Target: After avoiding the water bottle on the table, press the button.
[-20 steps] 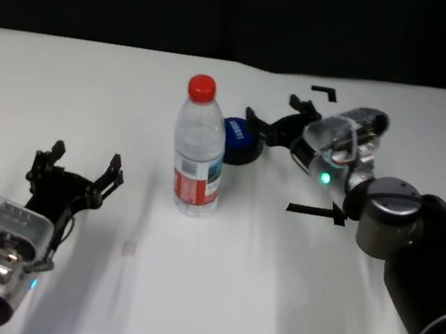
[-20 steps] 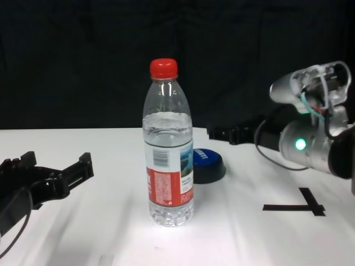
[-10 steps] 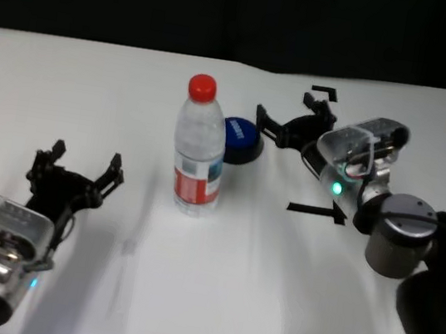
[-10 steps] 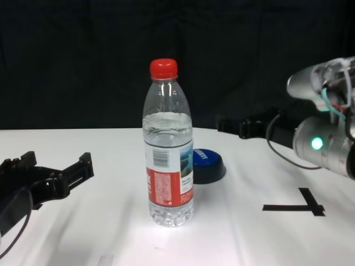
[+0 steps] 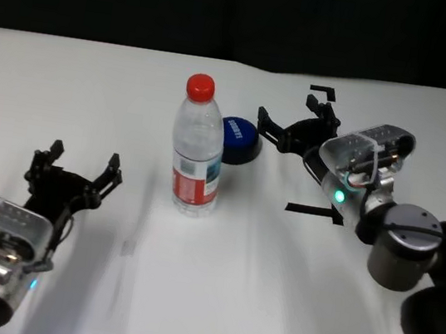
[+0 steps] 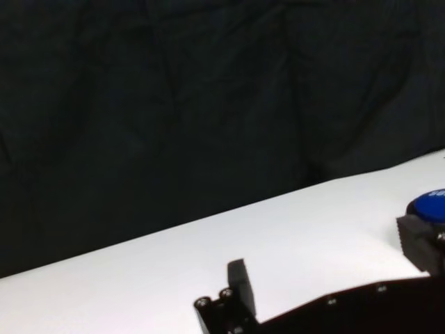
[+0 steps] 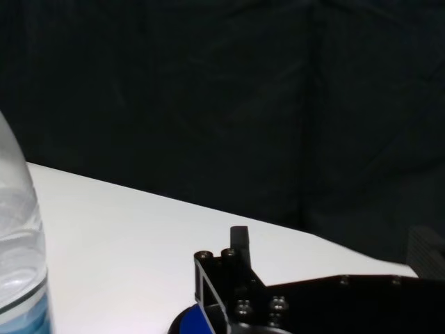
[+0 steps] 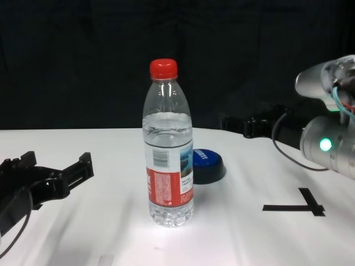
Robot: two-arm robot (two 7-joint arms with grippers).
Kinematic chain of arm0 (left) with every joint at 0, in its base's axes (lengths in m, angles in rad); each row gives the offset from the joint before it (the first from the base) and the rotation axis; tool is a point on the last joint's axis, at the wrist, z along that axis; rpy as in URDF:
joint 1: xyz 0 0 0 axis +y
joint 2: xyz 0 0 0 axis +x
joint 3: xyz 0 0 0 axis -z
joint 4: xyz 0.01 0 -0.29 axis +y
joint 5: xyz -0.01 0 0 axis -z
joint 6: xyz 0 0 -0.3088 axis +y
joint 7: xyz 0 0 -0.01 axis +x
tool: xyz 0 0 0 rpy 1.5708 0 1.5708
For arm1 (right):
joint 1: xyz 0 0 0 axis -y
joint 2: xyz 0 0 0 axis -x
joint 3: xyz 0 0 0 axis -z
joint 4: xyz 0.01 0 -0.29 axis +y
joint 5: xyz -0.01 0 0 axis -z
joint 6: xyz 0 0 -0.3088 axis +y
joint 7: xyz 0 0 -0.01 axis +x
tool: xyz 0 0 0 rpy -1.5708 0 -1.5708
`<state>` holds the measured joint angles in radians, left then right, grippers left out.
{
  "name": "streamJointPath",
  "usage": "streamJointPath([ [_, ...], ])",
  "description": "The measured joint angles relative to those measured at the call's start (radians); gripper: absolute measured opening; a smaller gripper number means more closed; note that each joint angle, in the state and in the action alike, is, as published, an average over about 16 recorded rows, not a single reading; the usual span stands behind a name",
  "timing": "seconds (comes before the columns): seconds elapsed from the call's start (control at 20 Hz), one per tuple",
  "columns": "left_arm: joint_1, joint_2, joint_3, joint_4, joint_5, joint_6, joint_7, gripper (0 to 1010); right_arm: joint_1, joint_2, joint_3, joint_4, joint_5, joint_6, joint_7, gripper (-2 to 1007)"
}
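The water bottle [image 5: 198,148], clear with a red cap and a red-and-white label, stands upright in the middle of the white table [image 5: 93,80]. It also shows in the chest view [image 8: 169,160]. The blue button [image 5: 240,139] on its black base sits just behind and to the right of the bottle, and shows in the chest view [image 8: 207,164]. My right gripper [image 5: 288,115] is open and empty, to the right of the button and apart from it. My left gripper [image 5: 74,172] is open and empty, parked at the near left.
Black tape marks lie on the table to the right of the button: a cross [image 5: 315,210] near my right forearm and a corner mark [image 5: 325,91] farther back. A dark curtain closes off the table's far edge.
My right arm has drawn back to the right, carrying its open gripper away from the button. The bottle, the button and the left arm have not moved.
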<state>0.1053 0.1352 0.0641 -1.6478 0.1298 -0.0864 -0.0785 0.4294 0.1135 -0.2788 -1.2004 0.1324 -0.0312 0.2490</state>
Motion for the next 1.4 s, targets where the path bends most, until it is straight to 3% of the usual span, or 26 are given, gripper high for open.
streamJointPath([
  [1.4, 0.0, 0.0, 0.0, 0.0, 0.0, 0.0, 0.0, 1003, -0.184, 0.013, 0.031, -0.243, -0.013, 0.058, -0.062, 1003],
])
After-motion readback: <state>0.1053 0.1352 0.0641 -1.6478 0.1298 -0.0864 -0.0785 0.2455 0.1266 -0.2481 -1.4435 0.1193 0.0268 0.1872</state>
